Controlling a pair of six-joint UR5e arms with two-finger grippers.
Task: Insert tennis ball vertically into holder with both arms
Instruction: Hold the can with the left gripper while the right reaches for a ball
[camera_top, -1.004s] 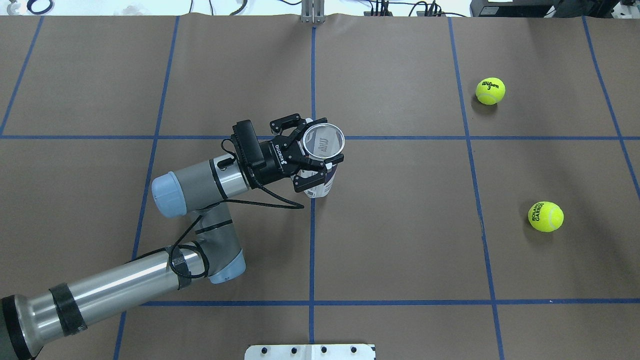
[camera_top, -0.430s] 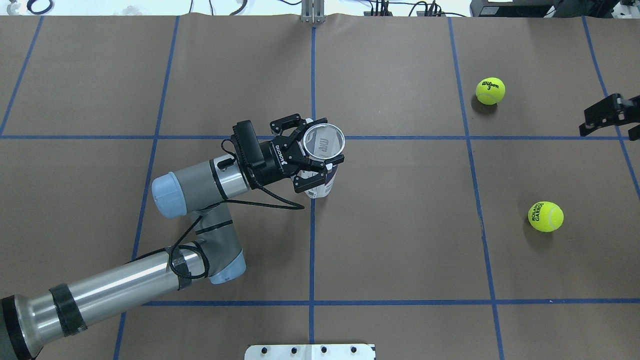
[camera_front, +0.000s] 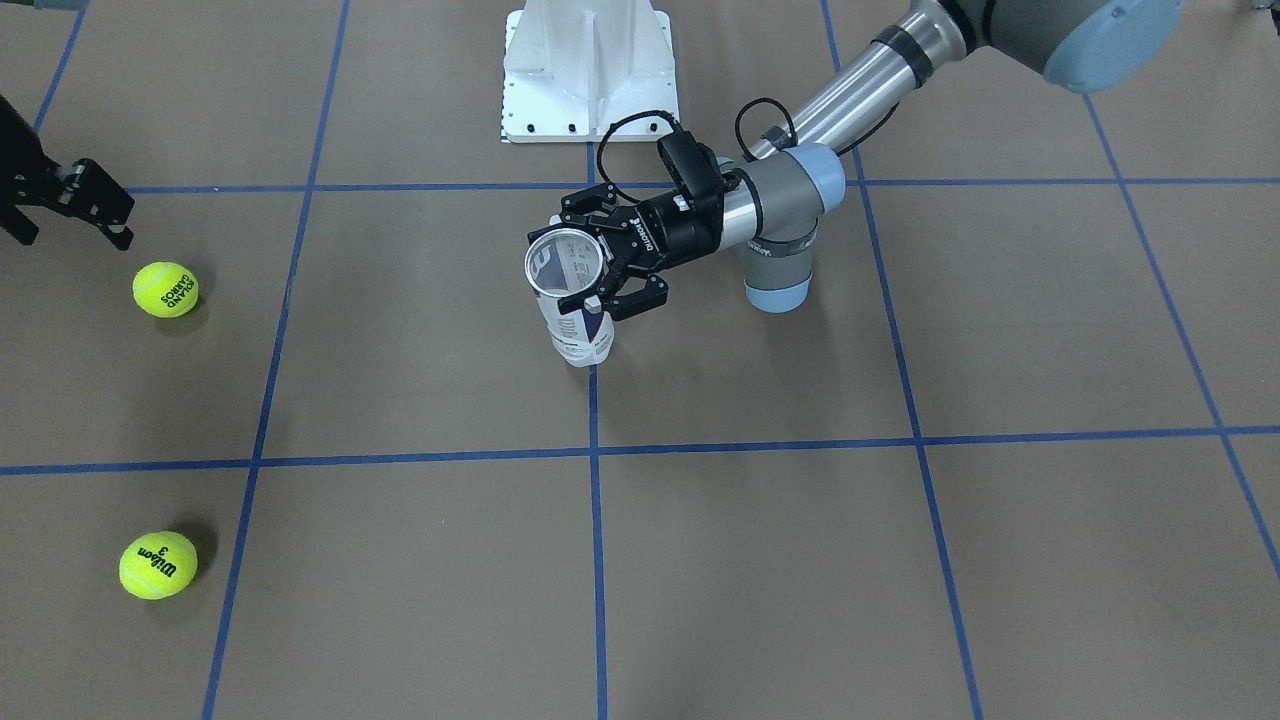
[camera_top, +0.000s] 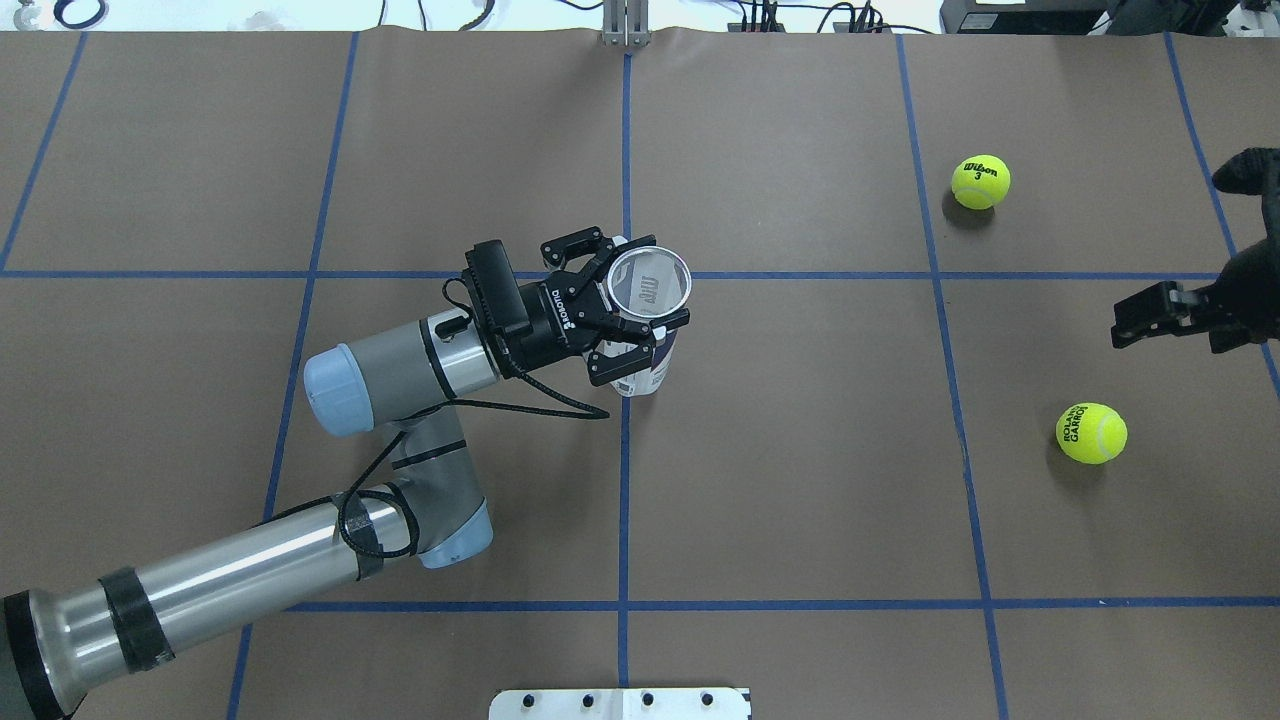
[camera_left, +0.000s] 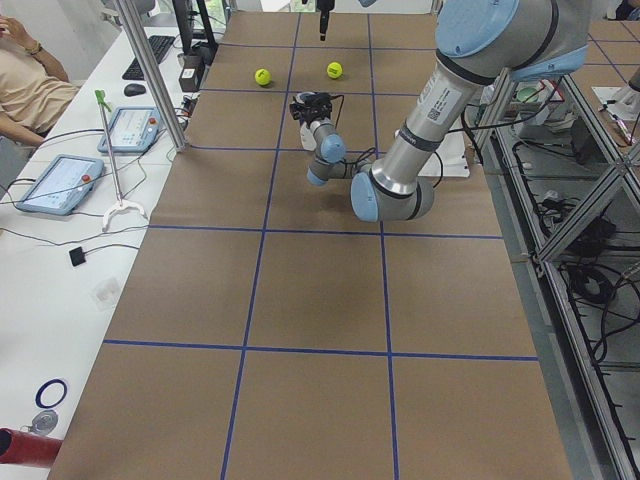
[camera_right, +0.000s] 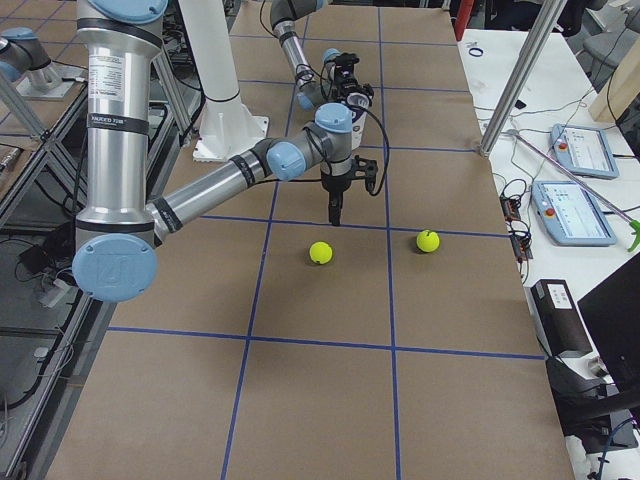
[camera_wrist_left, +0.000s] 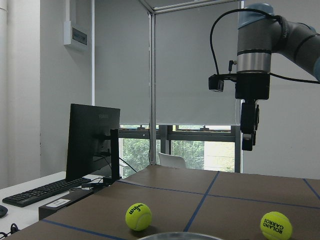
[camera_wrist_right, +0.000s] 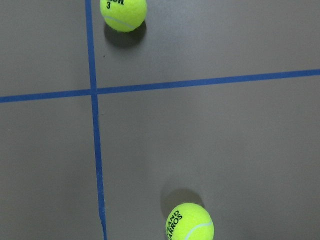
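The left gripper (camera_top: 635, 303) has its fingers clamped on the upright holder (camera_top: 650, 283), just under the rim. The right gripper (camera_top: 1135, 322) hangs with its fingers seemingly apart, though it is partly cropped. The nearer tennis ball (camera_top: 1091, 433) lies below them, off-centre. The fingers should be centred over it before descending, so they straddle it squarely.

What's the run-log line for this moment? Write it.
left gripper: shut on holder, upright, empty | right gripper: open, near Roland Garros ball | Wilson ball: on table

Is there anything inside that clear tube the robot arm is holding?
Looking down the holder's open mouth, no ball shows; the Wilson ball and the Roland Garros ball lie on the table. The label and the left gripper cover its lower wall.
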